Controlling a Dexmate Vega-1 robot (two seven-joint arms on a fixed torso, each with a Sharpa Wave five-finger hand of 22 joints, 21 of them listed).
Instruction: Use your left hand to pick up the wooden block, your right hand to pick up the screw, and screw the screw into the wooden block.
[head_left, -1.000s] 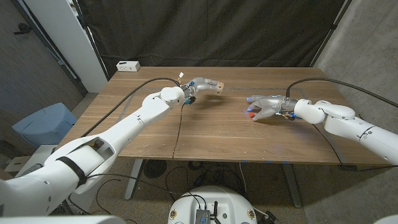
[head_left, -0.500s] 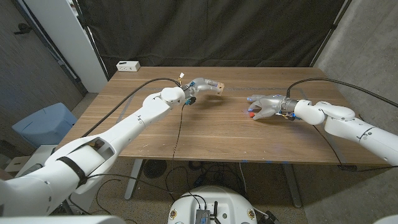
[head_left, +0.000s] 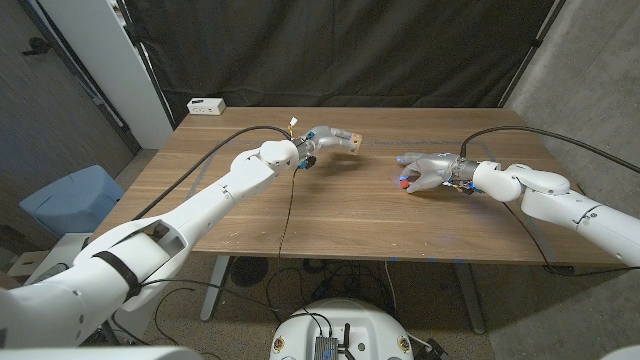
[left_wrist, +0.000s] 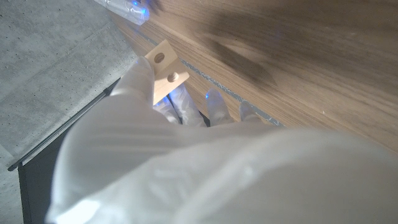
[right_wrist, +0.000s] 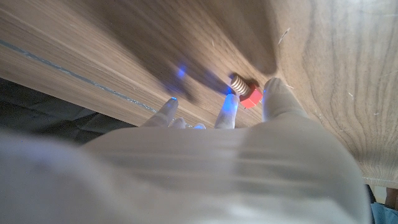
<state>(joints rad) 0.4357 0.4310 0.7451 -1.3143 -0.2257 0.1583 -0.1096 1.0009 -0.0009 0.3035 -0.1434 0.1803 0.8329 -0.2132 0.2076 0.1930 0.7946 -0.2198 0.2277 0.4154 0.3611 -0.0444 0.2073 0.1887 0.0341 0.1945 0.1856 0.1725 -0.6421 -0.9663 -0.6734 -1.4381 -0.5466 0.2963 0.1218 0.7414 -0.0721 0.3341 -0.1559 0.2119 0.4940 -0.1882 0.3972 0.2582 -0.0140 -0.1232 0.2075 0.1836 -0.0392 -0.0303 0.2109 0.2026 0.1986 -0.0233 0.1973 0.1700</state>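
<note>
Right hand (head_left: 425, 172) pinches the red-headed screw (right_wrist: 245, 91), small, rigid, likely slippery; left hand (head_left: 322, 138) clamps the light, stiff wooden block (left_wrist: 165, 73).

The head view looks down from high over the whole counter (head_left: 330, 215). Each wrist view sits close behind its own hand, facing that same wooden surface.

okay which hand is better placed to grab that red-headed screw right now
The right hand: its fingers already flank the red-headed screw on the table. The left hand is across the table, holding the wooden block.
</note>
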